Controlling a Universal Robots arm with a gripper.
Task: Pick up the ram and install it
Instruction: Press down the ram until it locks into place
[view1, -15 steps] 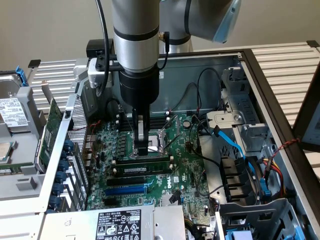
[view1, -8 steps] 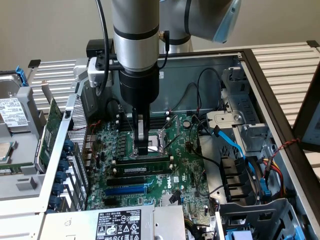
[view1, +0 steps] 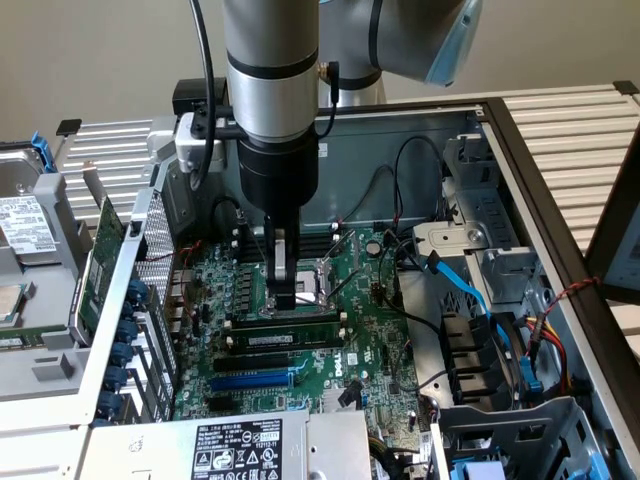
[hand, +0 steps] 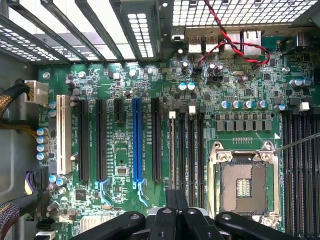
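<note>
The ram (view1: 283, 322) lies directly below the hand (view1: 287, 298), seated edge-up in a black memory slot (view1: 285, 341) on the motherboard (view1: 330, 330), beside the CPU socket (view1: 322, 272). Its long axis runs across the exterior view from left to right, parallel with the neighbouring slots, and the hand comes down on it from straight above, near the middle of its length. The fingers are clenched together, their tips over the stick's top edge, not pinching it; whether they press on it or are still clear of it I cannot tell. In the wrist view the closed fingers (hand: 176, 200) point down at a thin upright strip among the slots, likely the stick seen edge-on.
</note>
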